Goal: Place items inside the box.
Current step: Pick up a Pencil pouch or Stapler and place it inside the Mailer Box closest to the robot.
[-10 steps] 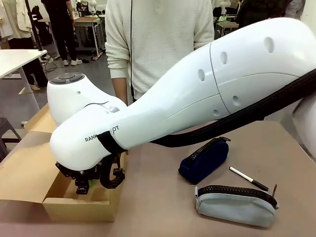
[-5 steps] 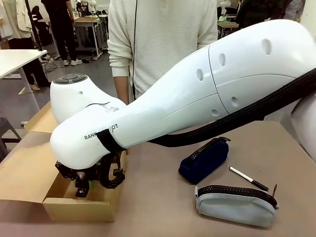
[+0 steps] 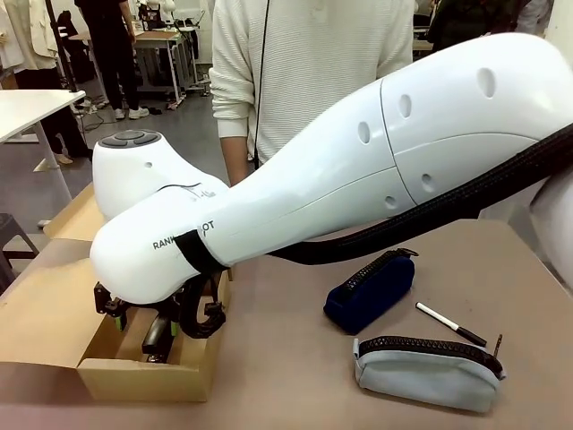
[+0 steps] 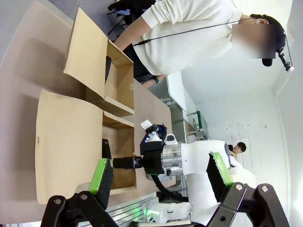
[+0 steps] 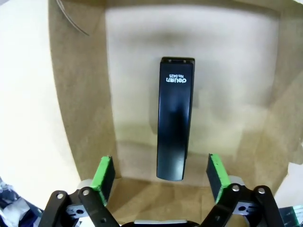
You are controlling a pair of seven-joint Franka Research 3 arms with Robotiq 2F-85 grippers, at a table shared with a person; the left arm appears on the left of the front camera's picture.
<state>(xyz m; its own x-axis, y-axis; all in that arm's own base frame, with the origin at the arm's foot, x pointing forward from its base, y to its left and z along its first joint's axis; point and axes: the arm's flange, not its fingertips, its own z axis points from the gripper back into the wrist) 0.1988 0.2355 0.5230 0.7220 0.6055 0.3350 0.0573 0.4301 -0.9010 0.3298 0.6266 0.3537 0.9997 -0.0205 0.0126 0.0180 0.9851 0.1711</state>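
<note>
Stapler (image 5: 176, 118) flat in box (image 5: 80, 94), clear of wide-spread right fingers (image 5: 105, 172) above, left fingers (image 4: 102, 175) spread, empty

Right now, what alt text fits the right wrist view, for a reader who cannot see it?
A black stapler lies flat on the floor of a cardboard box. The right hand hangs open above it, its green pads wide apart on either side of the stapler's near end, not touching it.
</note>
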